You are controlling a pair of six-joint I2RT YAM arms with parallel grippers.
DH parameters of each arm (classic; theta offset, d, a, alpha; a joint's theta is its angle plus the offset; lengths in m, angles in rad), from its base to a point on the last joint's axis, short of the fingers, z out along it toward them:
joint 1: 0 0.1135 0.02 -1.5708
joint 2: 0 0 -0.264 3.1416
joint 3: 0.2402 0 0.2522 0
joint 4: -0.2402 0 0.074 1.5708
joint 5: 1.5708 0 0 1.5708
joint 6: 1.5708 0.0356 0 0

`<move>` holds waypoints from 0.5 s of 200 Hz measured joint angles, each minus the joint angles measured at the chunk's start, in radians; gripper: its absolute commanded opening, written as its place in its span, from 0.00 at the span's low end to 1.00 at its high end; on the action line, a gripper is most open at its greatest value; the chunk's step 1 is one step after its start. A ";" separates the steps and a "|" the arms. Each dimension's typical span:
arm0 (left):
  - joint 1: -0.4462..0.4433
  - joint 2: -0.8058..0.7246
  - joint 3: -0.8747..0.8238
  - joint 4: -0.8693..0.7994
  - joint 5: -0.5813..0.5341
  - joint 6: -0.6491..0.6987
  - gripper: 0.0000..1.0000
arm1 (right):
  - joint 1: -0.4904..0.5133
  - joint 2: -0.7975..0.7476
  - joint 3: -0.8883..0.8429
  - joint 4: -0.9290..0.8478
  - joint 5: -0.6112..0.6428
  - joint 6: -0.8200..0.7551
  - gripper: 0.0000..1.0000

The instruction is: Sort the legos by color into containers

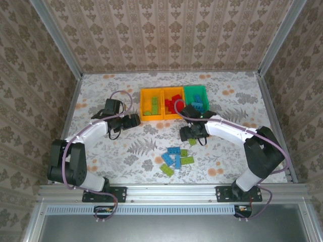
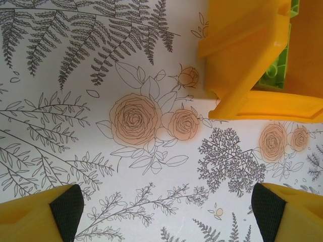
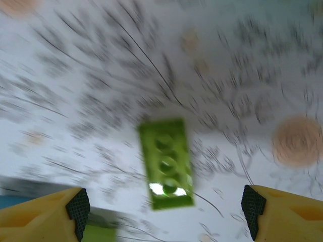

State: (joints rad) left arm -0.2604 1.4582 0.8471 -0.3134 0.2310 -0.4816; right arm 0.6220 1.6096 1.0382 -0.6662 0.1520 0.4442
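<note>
Flower-printed table (image 1: 126,151), walled in by patterned paper. Three bins stand in a row at its far middle: an orange bin (image 1: 151,89) holding green legos, a second orange bin (image 1: 173,89) holding red ones, and a green bin (image 1: 196,86) holding blue ones. Just left of the row, the left gripper (image 2: 166,214) is spread wide and empty. Just in front of the row, the right gripper (image 3: 162,209) is spread wide, with a blurred lime green brick (image 3: 166,161) between its fingers, touching neither. Further in front lies a loose pile of blue and green legos (image 1: 175,159).

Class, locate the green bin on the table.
Top view: the green bin stands at the right end of the three-bin row, beside the middle orange bin.
</note>
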 measured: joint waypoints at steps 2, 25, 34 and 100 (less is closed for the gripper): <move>-0.001 0.001 -0.001 0.002 0.000 -0.001 0.91 | 0.000 0.000 -0.006 -0.002 0.003 0.000 0.82; -0.002 0.008 -0.003 0.011 0.000 -0.005 0.91 | -0.003 0.010 -0.029 -0.013 0.023 -0.001 0.79; -0.004 0.012 -0.003 0.012 0.000 -0.006 0.91 | -0.007 0.025 -0.029 -0.005 0.025 -0.004 0.76; -0.014 0.014 -0.016 0.015 -0.001 -0.013 0.92 | -0.029 0.167 0.027 0.023 -0.022 -0.036 0.49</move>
State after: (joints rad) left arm -0.2741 1.4723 0.8307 -0.2981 0.2298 -0.4950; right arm 0.5934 1.7767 1.0649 -0.6434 0.1303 0.4084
